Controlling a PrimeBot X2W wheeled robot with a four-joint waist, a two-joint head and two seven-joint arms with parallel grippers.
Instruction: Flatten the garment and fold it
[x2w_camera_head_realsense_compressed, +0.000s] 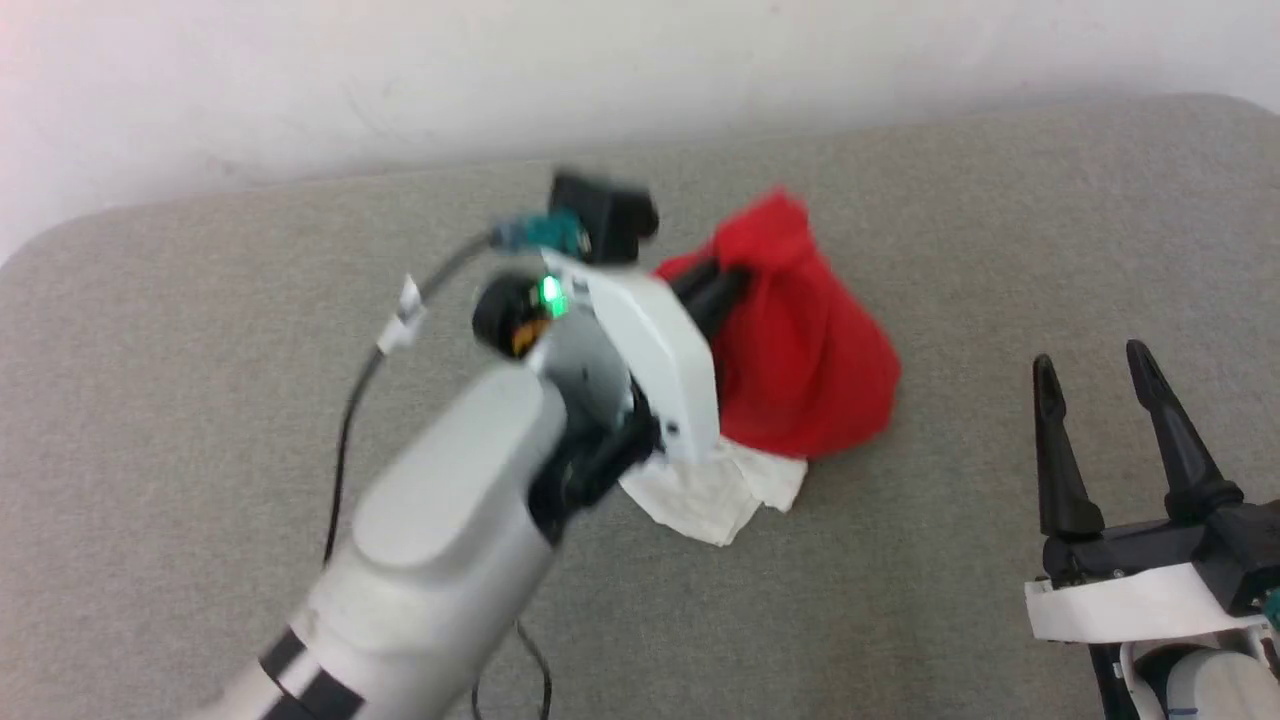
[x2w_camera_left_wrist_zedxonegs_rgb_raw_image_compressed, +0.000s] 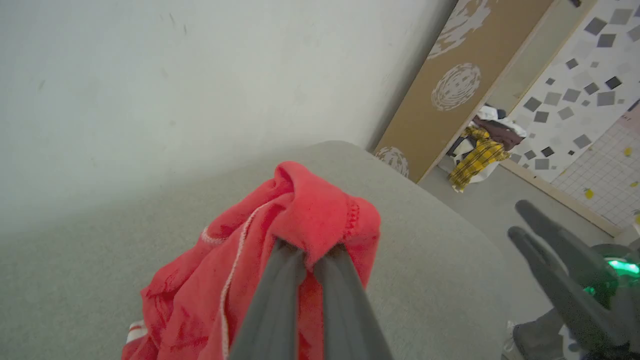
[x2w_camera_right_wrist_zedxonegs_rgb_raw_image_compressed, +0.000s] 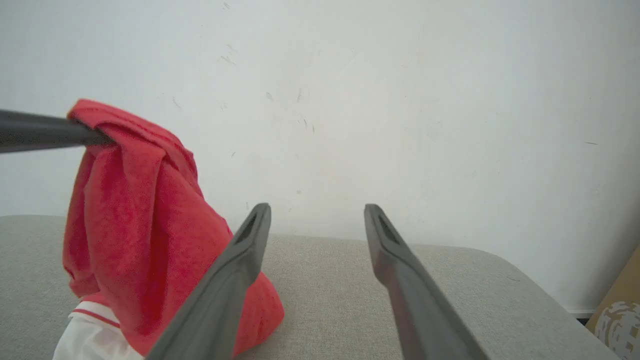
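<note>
The left gripper (x2w_camera_left_wrist_zedxonegs_rgb_raw_image_compressed: 310, 252) has its jaws pinched shut on a red fold of the garment (x2w_camera_head_realsense_compressed: 800, 350), which hangs bunched over the grey worktop (x2w_camera_head_realsense_compressed: 200, 330) with a white sleeve trailing on it. I judge it should rise until the cloth hangs free and a second corner shows. The right gripper (x2w_camera_head_realsense_compressed: 1095, 365), jaws wide and empty, stands well apart. A clothes pile (x2w_camera_left_wrist_zedxonegs_rgb_raw_image_compressed: 480, 155) lies on the floor beyond, no hindrance.

Your 3 views: head, high above the garment (x2w_camera_head_realsense_compressed: 800, 340), facing down; left wrist, close against it, facing the wall (x2w_camera_left_wrist_zedxonegs_rgb_raw_image_compressed: 150, 75); right wrist, low beside it, same wall. All share it.
</note>
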